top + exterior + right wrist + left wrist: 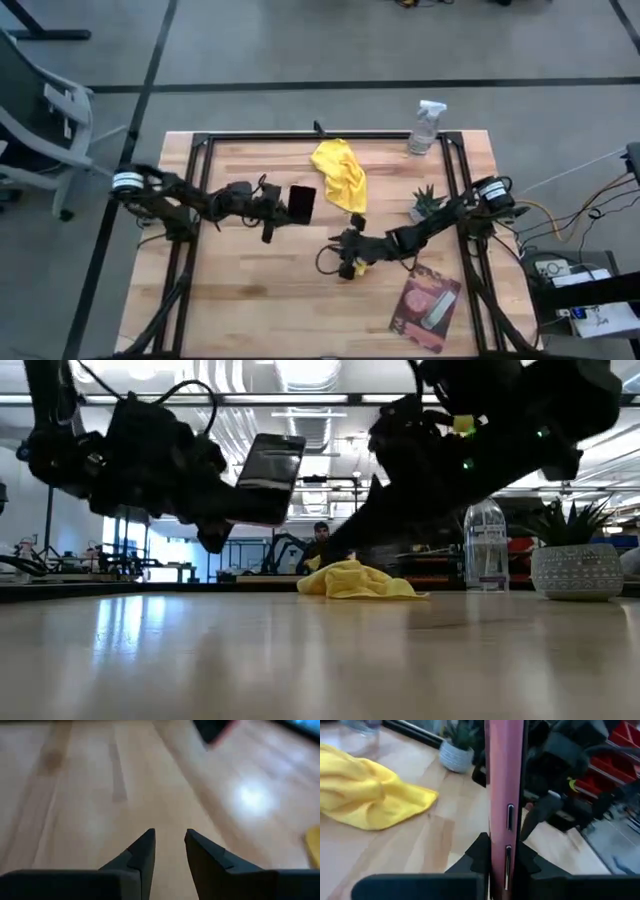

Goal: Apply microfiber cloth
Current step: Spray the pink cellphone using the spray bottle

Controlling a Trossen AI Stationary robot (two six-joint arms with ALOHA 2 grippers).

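Note:
The yellow microfiber cloth point(340, 172) lies crumpled on the table's far middle, and no gripper touches it; it also shows in the low view point(355, 580) and the left wrist view point(365, 795). My left gripper point(283, 205) hovers just left of the cloth, shut on a dark smartphone point(302, 203) with a pink edge. My right gripper point(340, 250) hangs over the bare table near of the cloth. Its fingers point(170, 837) are slightly apart with nothing between them. My left gripper pinches the smartphone between its two fingers, one on each flat face, at the phone's end nearest the wrist point(504, 865). The fingers reach level from the table's left, along the phone. The phone point(268, 478) is lifted clear of the table and stands on edge.
A clear spray bottle point(428, 125) stands at the far right edge. A small potted plant point(427, 203) stands beside the right arm. A pink-and-dark flat packet point(428, 305) lies near the front right. Black frame rails point(190, 200) run along the table's sides.

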